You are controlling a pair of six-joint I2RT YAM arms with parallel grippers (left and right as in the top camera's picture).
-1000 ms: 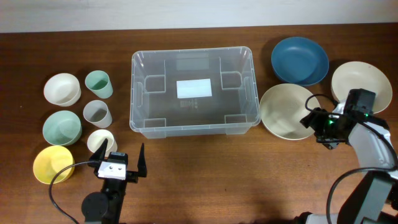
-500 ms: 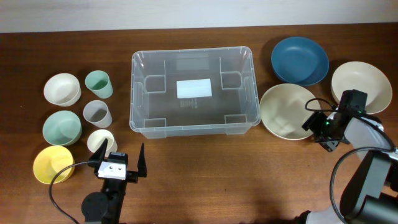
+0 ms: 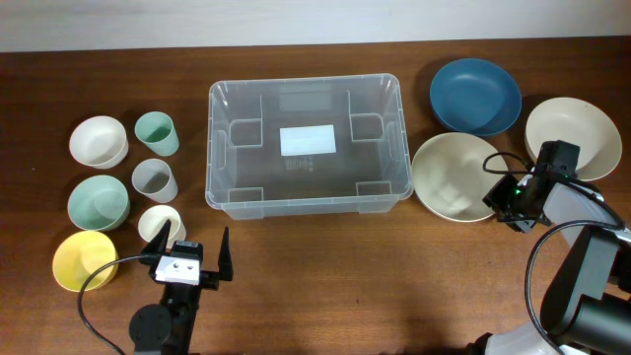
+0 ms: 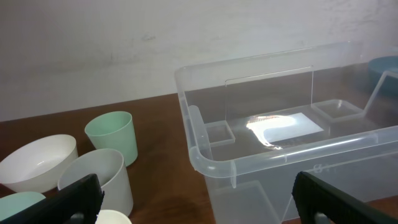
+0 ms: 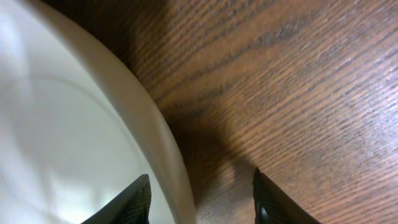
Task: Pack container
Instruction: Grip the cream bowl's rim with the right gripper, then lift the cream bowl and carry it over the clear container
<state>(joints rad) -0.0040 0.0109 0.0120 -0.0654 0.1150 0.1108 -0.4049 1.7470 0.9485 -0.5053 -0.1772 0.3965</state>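
The right end effector point(image 3: 500, 195) was down low at the near edge of a cream bowl point(image 3: 449, 176). In the right wrist view its two fingers point(image 5: 134, 202) stood apart, one on each side of the bowl's rim. One finger was inside the bowl and the other was over the bare tabletop point(image 5: 298, 93). They did not look pressed on the rim yet, so the bowl was probably not held.

The container point(image 3: 246, 168) sat to the left of this end effector and a little farther away from the robot. The cream bowl lay between the two. The container was empty, and its long side ran from left to right. So a lifted bowl would likely have to travel left, over the container's short right wall.

The left end effector point(image 3: 194, 247) was spread wide and held nothing. The container was just ahead of it, a bit to its right. The right arm was the nearer one to this bowl.
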